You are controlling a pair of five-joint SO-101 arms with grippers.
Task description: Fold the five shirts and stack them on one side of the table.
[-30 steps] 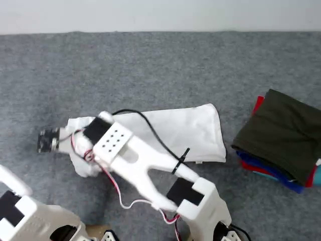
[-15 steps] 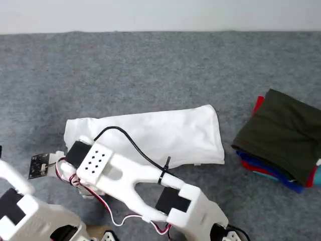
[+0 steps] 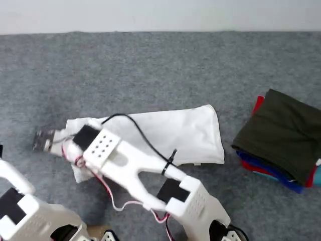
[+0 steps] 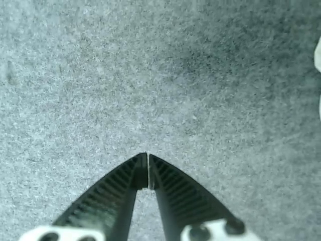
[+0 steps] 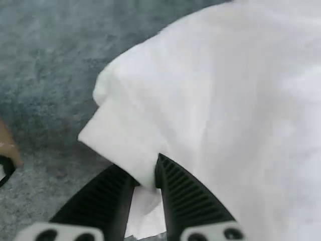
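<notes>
At left centre of the high view, the right arm [image 3: 131, 165] hides one end of the white cloth shirt [image 3: 175, 131]; the right wrist view shows the right end effector [image 5: 145, 170] pinching its fold. The left end effector [image 4: 148, 161], pressed together, hangs over the grey felt bench [image 4: 150, 75].

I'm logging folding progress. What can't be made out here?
- Number of shirts in the stack: high view, the dark top shirt covers them, the frame edge cuts the stack.
- The white shirt at its end away from the stack: high view, the right arm covers it.
</notes>
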